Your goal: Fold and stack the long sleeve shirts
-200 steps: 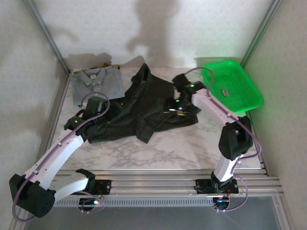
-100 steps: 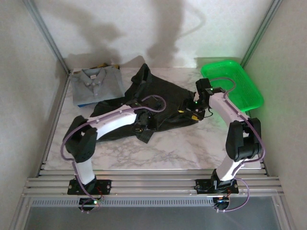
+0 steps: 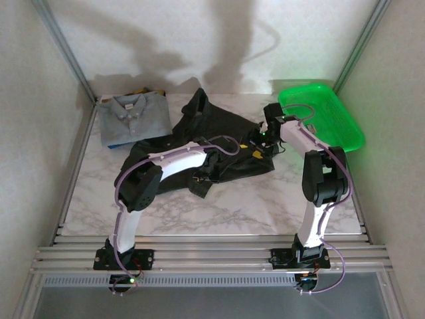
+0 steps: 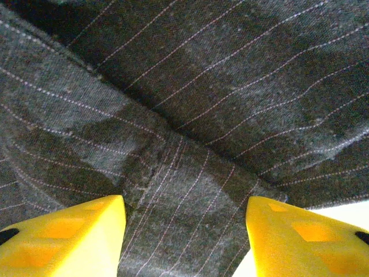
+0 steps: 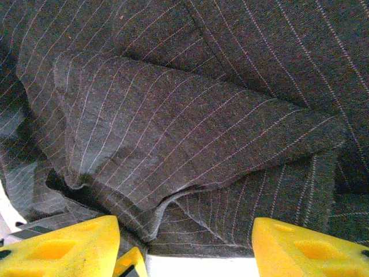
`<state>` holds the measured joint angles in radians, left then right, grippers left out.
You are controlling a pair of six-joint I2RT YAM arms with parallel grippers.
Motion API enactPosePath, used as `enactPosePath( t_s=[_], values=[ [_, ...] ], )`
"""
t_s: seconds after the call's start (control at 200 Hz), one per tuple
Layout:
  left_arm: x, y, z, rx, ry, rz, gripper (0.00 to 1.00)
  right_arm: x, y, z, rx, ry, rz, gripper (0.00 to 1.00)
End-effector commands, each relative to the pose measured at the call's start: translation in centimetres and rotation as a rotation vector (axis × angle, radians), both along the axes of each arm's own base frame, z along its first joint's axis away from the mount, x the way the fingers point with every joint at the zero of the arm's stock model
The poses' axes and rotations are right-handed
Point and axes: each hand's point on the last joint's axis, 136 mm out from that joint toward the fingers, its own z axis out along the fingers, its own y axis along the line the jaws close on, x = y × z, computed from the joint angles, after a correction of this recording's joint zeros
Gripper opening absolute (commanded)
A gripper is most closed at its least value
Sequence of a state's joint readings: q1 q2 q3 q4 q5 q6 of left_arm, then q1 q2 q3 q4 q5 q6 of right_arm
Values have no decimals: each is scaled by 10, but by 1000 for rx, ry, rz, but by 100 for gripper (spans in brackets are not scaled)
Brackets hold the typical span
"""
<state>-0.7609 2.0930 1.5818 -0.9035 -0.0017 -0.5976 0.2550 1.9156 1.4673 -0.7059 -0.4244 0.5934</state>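
Marble-look table [image 3: 232, 206] in a white-walled booth, listed for you front to back:

1. Aluminium rail [image 3: 212, 256] at the near edge, carrying both of your arm bases.
2. Left gripper [image 3: 207, 174]: down on the near part of the dark striped shirt [image 3: 219, 129], about mid-table. From its wrist camera you see the yellow fingers [image 4: 69, 236] parted, with a stitched seam lying flat across the gap. It is released, nothing clamped.
3. Dark striped shirt: spread and rumpled across the table's centre, one end reaching toward the back wall.
4. Right gripper [image 3: 257, 141]: on that shirt's right side, near the green basket [image 3: 332, 126]. Its fingers are parted too, over a folded lip of pinstriped cloth, not clenched.
5. Green basket: far right corner.
6. Grey-blue shirt [image 3: 133, 116]: folded, collar showing, far left corner, just beside the dark one
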Motion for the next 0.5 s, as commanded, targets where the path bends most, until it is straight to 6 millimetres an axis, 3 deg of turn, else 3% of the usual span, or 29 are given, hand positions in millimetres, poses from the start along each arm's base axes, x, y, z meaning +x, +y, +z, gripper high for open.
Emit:
enactPosePath(
  t_s=[0.0,0.085,0.2,0.39,0.496],
  values=[
    [-10,5,-7,90,18,-44,58,7,10,-2,35,7,-6,62],
    [-16,4,-14,96,27,-48,54,10,12,-7,40,15,-12,61],
    [-18,3,-14,90,23,-43,32,17,21,-13,48,18,-16,58],
    [-6,2,12,-15,-47,40,6,17,30,-44,-40,102,-29,38],
    [-6,7,28,-54,-80,77,5,7,16,-64,-146,153,-43,30]
  ],
)
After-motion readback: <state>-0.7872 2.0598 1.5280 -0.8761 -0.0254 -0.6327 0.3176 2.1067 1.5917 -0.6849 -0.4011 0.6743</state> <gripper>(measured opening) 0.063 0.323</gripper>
